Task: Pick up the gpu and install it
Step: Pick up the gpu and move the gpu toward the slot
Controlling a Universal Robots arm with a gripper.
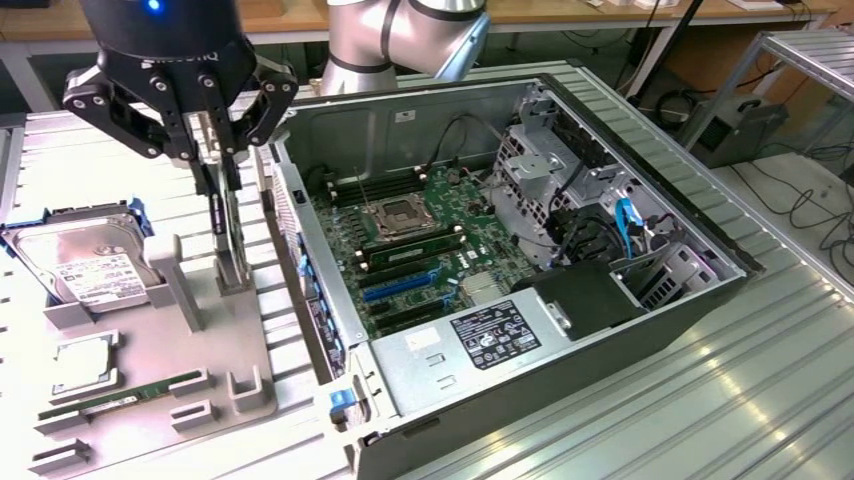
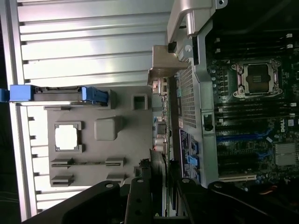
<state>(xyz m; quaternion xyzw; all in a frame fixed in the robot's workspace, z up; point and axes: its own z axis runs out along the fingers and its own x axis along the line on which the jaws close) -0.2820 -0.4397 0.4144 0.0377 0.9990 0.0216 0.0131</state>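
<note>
Gripper [image 1: 216, 158] pinching gpu [image 1: 230, 240] top edge. Card stands upright at tray [image 1: 247, 345] edge beside case [image 1: 561, 360], directly below.

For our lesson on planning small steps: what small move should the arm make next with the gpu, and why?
Probably a short, straight lift, once its hold is sure: the gripper sits at the top edge of the gpu, which stands upright in the grey holder.
</note>
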